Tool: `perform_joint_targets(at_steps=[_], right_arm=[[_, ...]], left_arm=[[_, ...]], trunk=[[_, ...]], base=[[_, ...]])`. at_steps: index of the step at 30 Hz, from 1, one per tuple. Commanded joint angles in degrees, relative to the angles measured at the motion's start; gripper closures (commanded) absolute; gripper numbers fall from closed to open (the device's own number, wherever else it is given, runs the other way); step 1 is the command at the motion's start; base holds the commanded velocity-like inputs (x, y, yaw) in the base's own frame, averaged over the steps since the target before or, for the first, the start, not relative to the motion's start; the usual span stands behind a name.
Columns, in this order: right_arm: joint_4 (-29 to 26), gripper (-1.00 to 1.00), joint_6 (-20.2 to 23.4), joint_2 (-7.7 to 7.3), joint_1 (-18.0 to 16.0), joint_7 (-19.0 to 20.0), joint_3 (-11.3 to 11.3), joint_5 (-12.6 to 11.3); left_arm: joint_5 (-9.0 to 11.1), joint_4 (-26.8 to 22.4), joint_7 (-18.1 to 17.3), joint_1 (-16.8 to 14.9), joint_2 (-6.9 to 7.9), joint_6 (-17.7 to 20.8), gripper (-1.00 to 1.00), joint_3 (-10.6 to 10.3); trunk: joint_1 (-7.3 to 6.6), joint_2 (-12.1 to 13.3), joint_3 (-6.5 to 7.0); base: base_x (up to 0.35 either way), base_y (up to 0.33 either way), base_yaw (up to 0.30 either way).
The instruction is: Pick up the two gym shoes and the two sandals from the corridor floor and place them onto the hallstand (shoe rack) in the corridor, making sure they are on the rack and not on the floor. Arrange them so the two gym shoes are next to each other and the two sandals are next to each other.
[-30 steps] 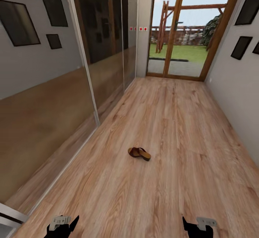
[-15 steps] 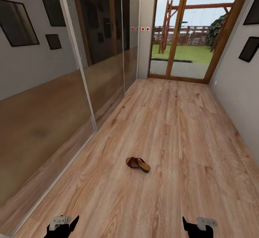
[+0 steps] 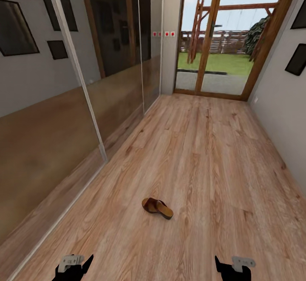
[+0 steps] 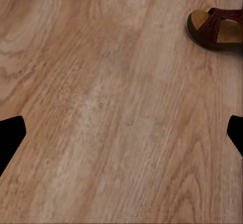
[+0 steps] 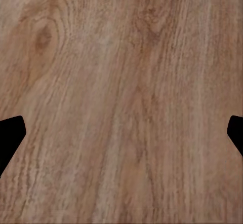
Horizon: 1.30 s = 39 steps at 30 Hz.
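1. At the near edge of the head view I see my two pincers, my left pincer (image 3: 75,264) and my right pincer (image 3: 231,265). Both hang low over the corridor floor (image 3: 204,166) and both are cut off by the lower edge of the picture.
2. In the left wrist view my left pincer (image 4: 121,135) is released: its two dark fingertips stand wide apart at the two sides and only bare floor (image 4: 101,107) lies between them. In the right wrist view my right pincer (image 5: 121,135) is released in the same way, empty, above the wood planks (image 5: 121,82).
3. One sandal (image 3: 157,208) lies flat on the floor ahead of me, between the lines of my two pincers but a little closer to the left one, and well apart from both. It is dark brown with a tan footbed.
4. The left wrist view catches the same sandal (image 4: 217,29) at its border. Only the part with the patterned strap is visible; the rest is cut off.
5. I count one sandal and two pincers.
6. Farther on my left side there is a row of mirror panels (image 3: 63,115), and they reflect the floor and dark picture frames.
7. At the far end stands a glass door with a wooden frame (image 3: 212,35); behind it I see grass and a wooden structure, not clear in detail.
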Motion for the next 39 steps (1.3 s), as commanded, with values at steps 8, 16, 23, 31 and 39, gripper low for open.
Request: perform_joint_targets(at_steps=[8, 16, 23, 31, 39], right_arm=[[0.05, -1.0, -0.24, 0.06, -0.03, 0.12, -0.52, 0.57], [0.05, -1.0, -0.26, 0.02, -0.03, 0.09, -0.54, 0.57], [0.05, -1.0, -0.26, 0.08, -0.03, 0.01, -0.52, 0.5], [0.05, -1.0, -0.26, 0.09, -0.03, 0.0, -0.52, 0.48], [0.05, -1.0, -0.26, 0.09, -0.03, 0.0, -0.52, 0.48]], left_arm=[[0.6, 0.06, -0.11, -0.05, 0.06, -0.22, -1.0, -0.46], [0.6, 0.03, -0.11, -0.06, 0.07, -0.22, -1.0, -0.46], [0.6, -0.01, -0.11, -0.05, 0.1, -0.22, -1.0, -0.46], [0.6, 0.0, -0.11, -0.06, 0.13, -0.22, -1.0, -0.46], [0.6, 0.06, -0.11, -0.06, 0.14, -0.22, -1.0, -0.46]], trunk=[[0.02, -0.02, -0.05], [0.02, -0.02, -0.05], [0.02, -0.02, -0.05], [0.02, -0.02, -0.05], [0.02, -0.02, -0.05]], base=[[0.294, -0.143, 0.0], [0.294, -0.143, 0.0], [0.211, -0.199, 0.195], [0.04, -0.261, 0.271], [0.003, -0.272, 0.278]])
